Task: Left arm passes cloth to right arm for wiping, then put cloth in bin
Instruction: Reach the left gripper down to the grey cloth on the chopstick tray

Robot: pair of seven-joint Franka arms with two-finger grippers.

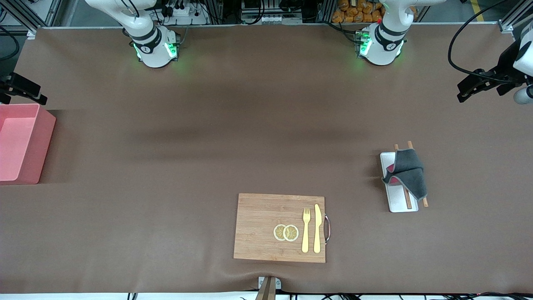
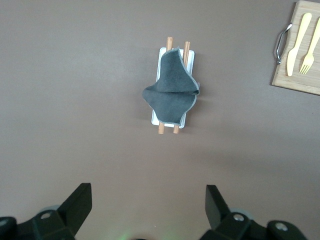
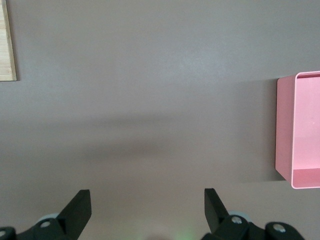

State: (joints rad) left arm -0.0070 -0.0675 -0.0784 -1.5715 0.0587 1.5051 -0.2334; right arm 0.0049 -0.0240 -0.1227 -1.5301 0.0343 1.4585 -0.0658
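Observation:
The dark grey cloth (image 1: 407,170), with a red-pink fold showing, lies crumpled on a flat white tray (image 1: 397,205) over two wooden chopsticks (image 1: 408,202), toward the left arm's end of the table. It also shows in the left wrist view (image 2: 171,90). My left gripper (image 1: 461,92) (image 2: 148,192) is open and empty, up in the air over bare table near that end. The pink bin (image 1: 18,143) (image 3: 306,131) stands at the right arm's end. My right gripper (image 1: 41,95) (image 3: 147,195) is open and empty, hanging high over bare table near the bin.
A wooden cutting board (image 1: 266,227) lies near the front edge at mid-table, with two lemon slices (image 1: 286,232), a yellow fork (image 1: 306,230) and a yellow knife (image 1: 317,228) on it. Brown table mat (image 1: 208,137) stretches between bin and tray.

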